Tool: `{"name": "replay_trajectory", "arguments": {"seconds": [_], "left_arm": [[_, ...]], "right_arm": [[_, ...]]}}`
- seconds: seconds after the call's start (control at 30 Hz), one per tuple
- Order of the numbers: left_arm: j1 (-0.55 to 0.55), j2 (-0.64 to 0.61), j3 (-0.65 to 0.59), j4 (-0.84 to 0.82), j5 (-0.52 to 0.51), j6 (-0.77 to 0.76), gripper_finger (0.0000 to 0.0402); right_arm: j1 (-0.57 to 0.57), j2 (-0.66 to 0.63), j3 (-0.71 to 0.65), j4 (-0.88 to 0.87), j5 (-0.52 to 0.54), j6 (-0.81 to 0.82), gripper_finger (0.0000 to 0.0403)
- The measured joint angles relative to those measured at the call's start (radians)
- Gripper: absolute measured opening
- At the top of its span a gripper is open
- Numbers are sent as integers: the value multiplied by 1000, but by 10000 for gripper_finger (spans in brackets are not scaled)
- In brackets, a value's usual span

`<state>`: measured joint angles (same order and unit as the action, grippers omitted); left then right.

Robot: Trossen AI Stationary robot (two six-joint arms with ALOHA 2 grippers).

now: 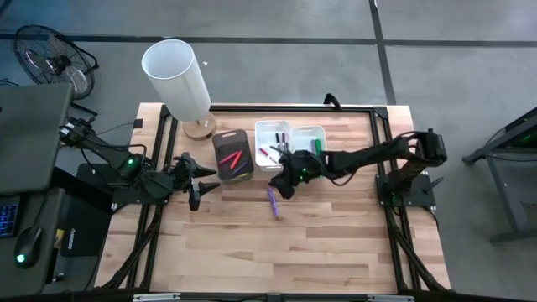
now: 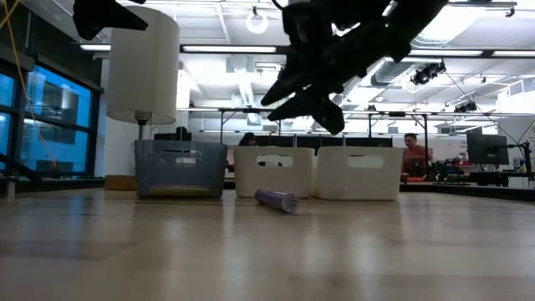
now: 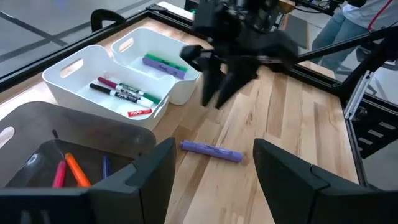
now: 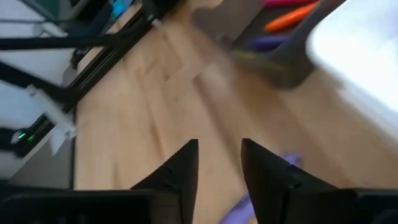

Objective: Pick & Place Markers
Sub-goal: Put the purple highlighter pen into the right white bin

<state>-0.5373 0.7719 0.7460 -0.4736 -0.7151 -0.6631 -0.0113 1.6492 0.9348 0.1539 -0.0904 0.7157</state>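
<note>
A pale wooden desk (image 1: 277, 243) inside a black frame stands on a grey floor, with a fan (image 1: 46, 54) and a white lamp (image 1: 178, 80) toward ten and eleven o'clock. The left pincer (image 1: 195, 186) waits at nine o'clock over bare wood, its fingers spread wide around nothing. Just past it toward the centre sits a dark bin (image 1: 232, 154) holding red, orange and purple markers (image 1: 236, 159). Next come two white bins (image 1: 289, 144) side by side at twelve o'clock, one with dark, red-ended and green-ended markers (image 3: 124, 93), the other with a purple and a green one. A single purple marker (image 1: 273, 201) lies flat on the desk near the centre, in front of the white bins, its long axis running roughly twelve to six in the overhead view. The right pincer (image 1: 285, 183) moves well above it, fingers parted narrowly, gripping nothing.
</note>
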Motion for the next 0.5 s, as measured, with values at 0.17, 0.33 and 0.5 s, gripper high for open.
{"name": "replay_trajectory", "arguments": {"seconds": [0.17,0.33,0.5], "left_arm": [[0,0,0,0,0,1,211],[0,0,1,0,1,3,211],[0,0,1,0,2,3,211]], "right_arm": [[66,0,0,11,-16,24,133],[117,0,0,16,40,75,136],[145,0,42,-46,105,92,134]]}}
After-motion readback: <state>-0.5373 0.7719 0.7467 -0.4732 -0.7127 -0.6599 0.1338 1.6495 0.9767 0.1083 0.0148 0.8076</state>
